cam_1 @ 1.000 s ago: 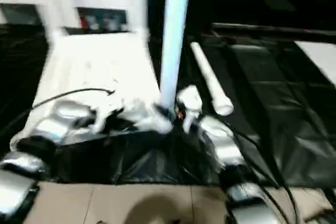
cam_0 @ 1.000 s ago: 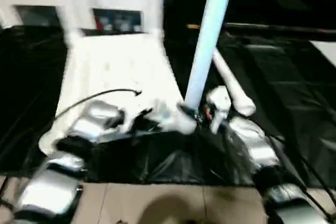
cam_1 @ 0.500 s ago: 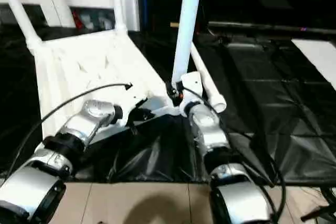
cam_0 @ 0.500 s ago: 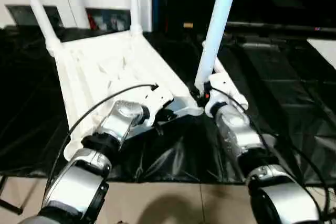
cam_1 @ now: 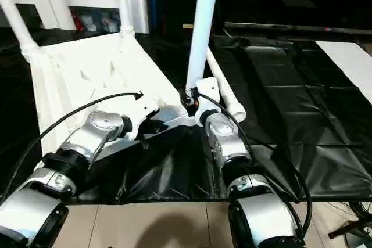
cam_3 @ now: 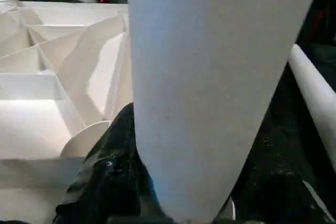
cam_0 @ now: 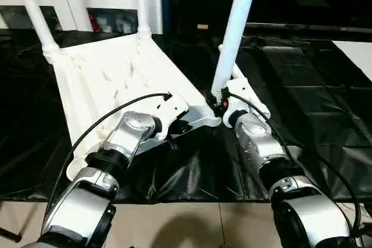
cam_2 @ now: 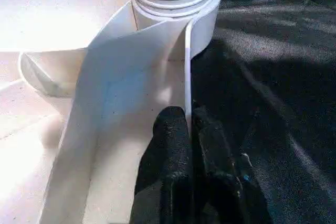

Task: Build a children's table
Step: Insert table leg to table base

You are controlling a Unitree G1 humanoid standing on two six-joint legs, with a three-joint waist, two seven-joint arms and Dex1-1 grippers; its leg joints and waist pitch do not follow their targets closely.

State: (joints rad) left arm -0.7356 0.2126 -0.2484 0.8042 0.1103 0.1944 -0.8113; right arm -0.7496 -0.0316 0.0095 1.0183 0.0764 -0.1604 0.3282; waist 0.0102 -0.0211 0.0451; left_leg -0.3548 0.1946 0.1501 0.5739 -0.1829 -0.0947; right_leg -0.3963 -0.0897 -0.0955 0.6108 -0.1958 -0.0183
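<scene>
Right gripper has shifted the held leg toward upright at the tabletop near-right corner socket. Left gripper pinches the rim, fingers together. Next: seat and push the leg down. Socket mouth hidden behind the wrist; fourth leg lies right.

No readable text, label, brand, number or sign anywhere in these views.
</scene>
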